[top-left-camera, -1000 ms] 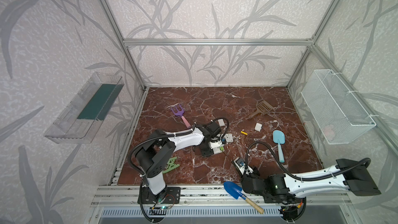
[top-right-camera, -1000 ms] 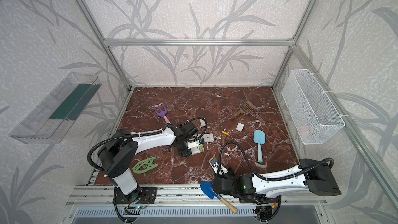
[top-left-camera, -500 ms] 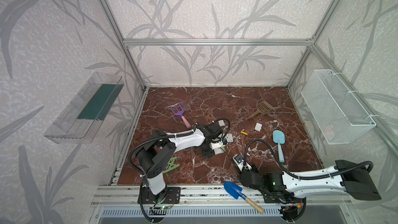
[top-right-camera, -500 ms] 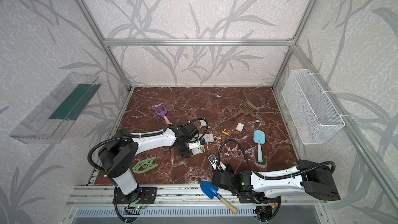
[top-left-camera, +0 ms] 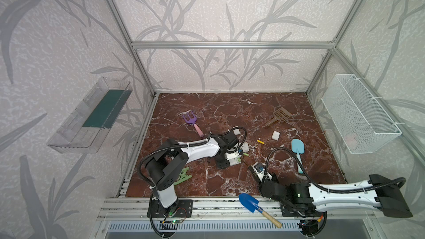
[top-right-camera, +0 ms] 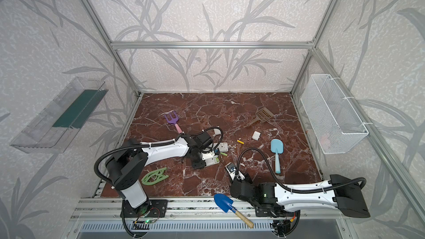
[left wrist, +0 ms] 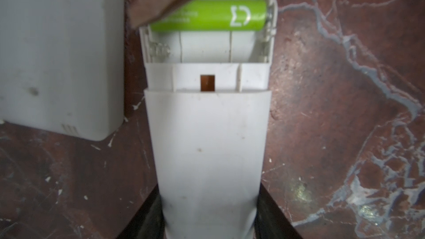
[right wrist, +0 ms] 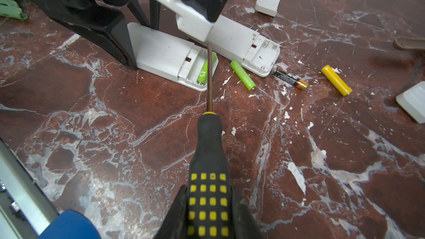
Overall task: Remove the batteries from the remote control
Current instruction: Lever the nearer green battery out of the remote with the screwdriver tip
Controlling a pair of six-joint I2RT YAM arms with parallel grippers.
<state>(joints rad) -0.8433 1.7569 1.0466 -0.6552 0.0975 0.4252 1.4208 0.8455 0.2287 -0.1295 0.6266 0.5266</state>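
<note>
On red marble floor (top-left-camera: 230,111), left jaws clamp the remote (left wrist: 207,145), right jaws the screwdriver (right wrist: 209,157).

place: robot lab cell | evidence: aluminium frame (top-left-camera: 232,45), wallpapered panels (top-left-camera: 230,8)
</note>
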